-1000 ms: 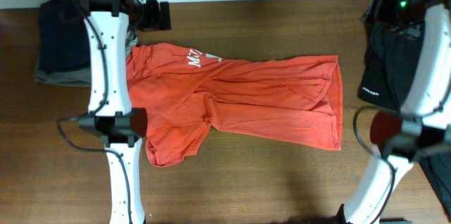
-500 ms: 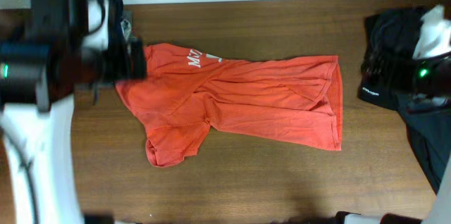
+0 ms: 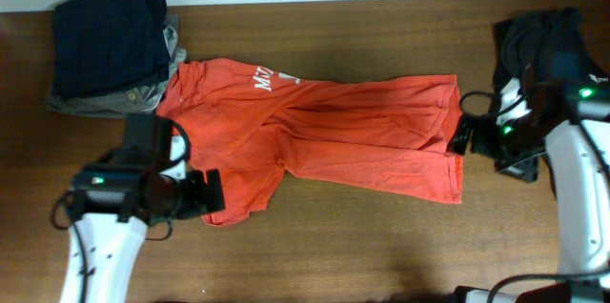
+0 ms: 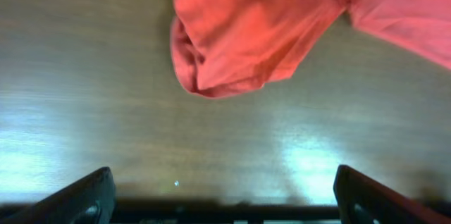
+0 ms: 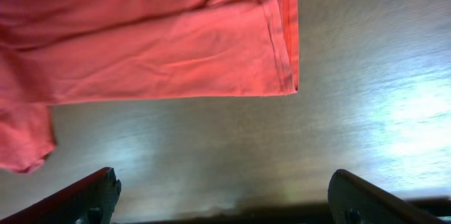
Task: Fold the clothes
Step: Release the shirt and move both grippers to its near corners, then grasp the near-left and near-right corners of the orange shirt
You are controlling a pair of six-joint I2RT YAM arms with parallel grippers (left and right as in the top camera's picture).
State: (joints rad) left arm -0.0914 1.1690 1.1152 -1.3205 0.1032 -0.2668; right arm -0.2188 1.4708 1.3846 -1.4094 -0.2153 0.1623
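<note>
The orange-red T-shirt (image 3: 334,136) lies spread on the table with rumples, collar and white lettering to the left and hem to the right. My left gripper (image 3: 213,194) hovers at the shirt's front sleeve. In the left wrist view it (image 4: 225,197) is open and empty, with the bunched sleeve (image 4: 239,34) ahead of it. My right gripper (image 3: 461,137) is at the hem's right edge. In the right wrist view it (image 5: 224,197) is open and empty, with the hem corner (image 5: 282,62) ahead of it over bare wood.
A folded navy and grey stack (image 3: 110,46) sits at the back left, touching the shirt's shoulder. A black garment (image 3: 529,41) lies at the back right, behind my right arm. Wooden table (image 3: 362,246) runs along the front.
Both arms have swung from the back of the table down towards the front. The left gripper now sits by the front sleeve, the right by the hem. The shirt has stayed put.
</note>
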